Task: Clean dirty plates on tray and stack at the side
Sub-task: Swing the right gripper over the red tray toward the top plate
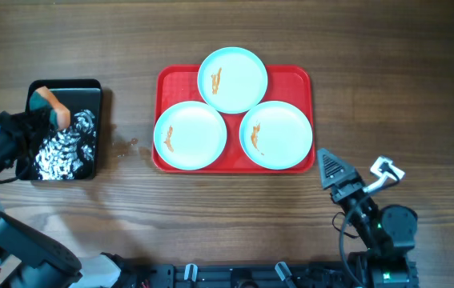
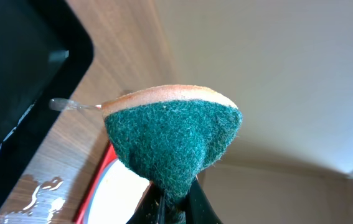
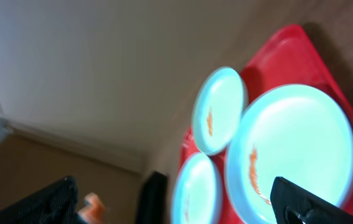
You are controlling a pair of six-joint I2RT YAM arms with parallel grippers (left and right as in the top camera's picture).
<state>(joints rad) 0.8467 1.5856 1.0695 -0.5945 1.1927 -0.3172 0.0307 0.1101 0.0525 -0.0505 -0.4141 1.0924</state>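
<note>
At the left, a green-and-orange sponge is clenched in the left jaws over the black tray, in which what looks like suds is held. In the middle, three plates are left on the red tray, each smeared orange, so nothing is judged cleaned or stacked. At the right, the right jaws are spread empty above the tabletop.

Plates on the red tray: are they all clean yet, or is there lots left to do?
Nothing is done yet: all three plates lie on the tray with orange smears, none stacked aside. In hand: the left jaws are shut on the sponge over the black tray; the right jaws stand open, empty. Left: wiping each plate and stacking them.
</note>
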